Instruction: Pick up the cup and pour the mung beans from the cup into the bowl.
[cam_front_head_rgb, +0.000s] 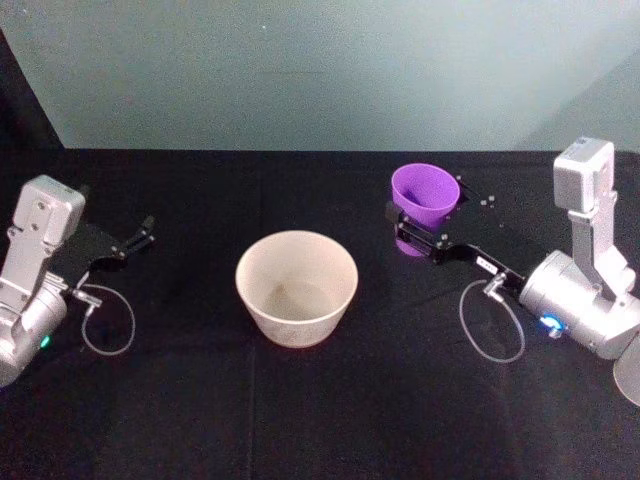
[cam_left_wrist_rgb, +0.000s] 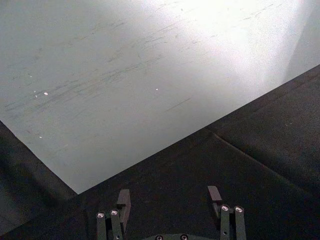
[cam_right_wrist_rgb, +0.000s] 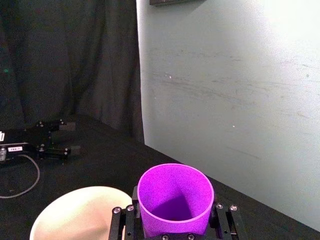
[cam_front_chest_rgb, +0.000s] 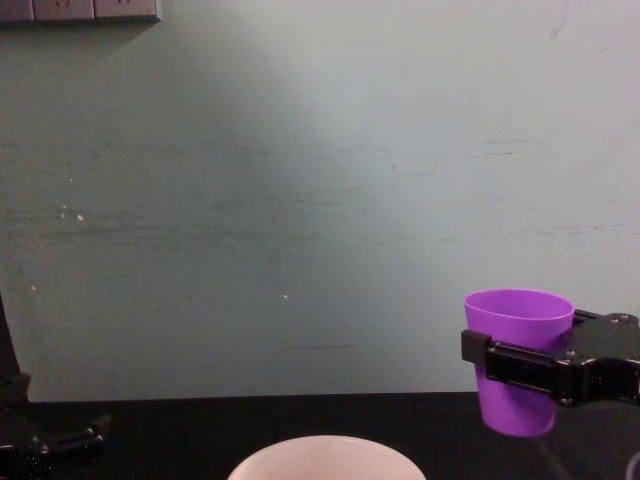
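Cup (cam_front_head_rgb: 425, 195) upright, clamped in right gripper (cam_front_head_rgb: 428, 215) jaws, held off table (cam_front_head_rgb: 200, 420) | next: carry over bowl (cam_front_head_rgb: 296, 318), tip | left gripper (cam_front_head_rgb: 140, 238) parked, jaws apart, empty

Lab test bench: black-draped table (cam_front_head_rgb: 300, 420) against bare wall (cam_front_head_rgb: 300, 70).

Room light is moderate and diffuse. The pale wall (cam_left_wrist_rgb: 150, 75) beyond the left gripper (cam_left_wrist_rgb: 169, 192) burns out to white glare toward one side, while the black cloth (cam_front_head_rgb: 400, 400) beneath returns almost no light. The cup (cam_right_wrist_rgb: 172, 192) held in the right gripper (cam_right_wrist_rgb: 175, 220) carries a soft inner shadow; the bowl (cam_front_head_rgb: 297, 288) beside it is evenly lit.
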